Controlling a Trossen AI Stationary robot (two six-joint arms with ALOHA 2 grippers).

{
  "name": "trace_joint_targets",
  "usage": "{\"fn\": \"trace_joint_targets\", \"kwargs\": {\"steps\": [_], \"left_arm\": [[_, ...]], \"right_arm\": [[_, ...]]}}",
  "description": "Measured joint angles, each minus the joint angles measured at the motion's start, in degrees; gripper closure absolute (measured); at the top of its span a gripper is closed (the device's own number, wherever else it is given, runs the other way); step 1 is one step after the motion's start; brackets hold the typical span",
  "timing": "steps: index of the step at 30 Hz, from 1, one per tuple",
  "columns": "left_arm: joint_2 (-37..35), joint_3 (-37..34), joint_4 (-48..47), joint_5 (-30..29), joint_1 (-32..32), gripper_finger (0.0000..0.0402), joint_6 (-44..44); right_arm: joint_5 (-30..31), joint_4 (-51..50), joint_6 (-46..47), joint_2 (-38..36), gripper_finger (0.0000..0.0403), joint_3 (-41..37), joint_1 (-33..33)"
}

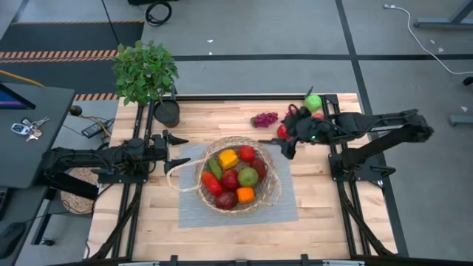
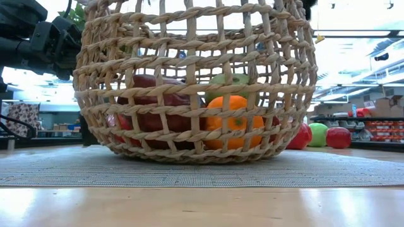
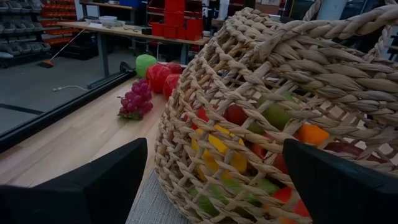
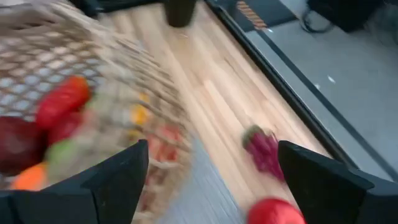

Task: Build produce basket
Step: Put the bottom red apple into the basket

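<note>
Filling up nicely: basket (image 1: 238, 177) on the grey mat (image 1: 281, 208) mid-table, heaped with produce (image 1: 230, 177)

Hovering at the basket's far right rim, right gripper (image 1: 284, 144) with fingers spread, nothing held; waiting left of the handle, left gripper (image 1: 171, 150) spread wide and empty; lying loose beyond on the wood, grape bunch (image 1: 264, 119), green fruit (image 1: 313, 103), red pieces (image 1: 281, 131)

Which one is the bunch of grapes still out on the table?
Start at the big round woven wicker basket in the middle of the wooden table. Look past its far rim, toward the green apple and red fruits. The small purple grape bunch lies alone on bare wood, bumpy and dark, unlike those smooth round neighbours.
</note>
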Motion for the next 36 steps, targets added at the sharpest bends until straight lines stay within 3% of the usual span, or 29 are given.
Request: {"fn": "trace_joint_targets", "kwargs": {"steps": [4, 8, 19, 23, 30, 36], "left_arm": [[-0.01, 0.0, 0.0, -0.01, 0.02, 0.0019, -0.01], [0.01, -0.01, 0.0, -0.02, 0.0, 0.0019, -0.02], [0.0, 0.0, 0.0, -0.01, 0.0, 0.0019, -0.03], [0.0, 0.0, 0.0, -0.02, 0.0, 0.0019, -0.02], [-0.01, 0.0, 0.0, -0.02, 0.02, 0.0019, -0.01], [-0.01, -0.01, 0.0, -0.01, 0.01, 0.0019, -0.01]], "right_arm": [[-1.46, 4.84, 1.97, -6.1, 0.0047, -10.49, -5.82], [-4.74, 9.7, 3.83, -7.68, 0.0053, -18.65, -12.08], [-5.13, 22.94, 1.32, 0.24, 0.005, -29.47, -25.4], [-9.21, 24.09, 2.04, 3.44, 0.0035, -30.74, -27.48], [-7.47, 26.5, 1.5, 8.89, 0.001, -32.91, -27.51], [-7.09, 34.26, 2.03, 13.07, 0.0006, -35.33, -27.51]]}}
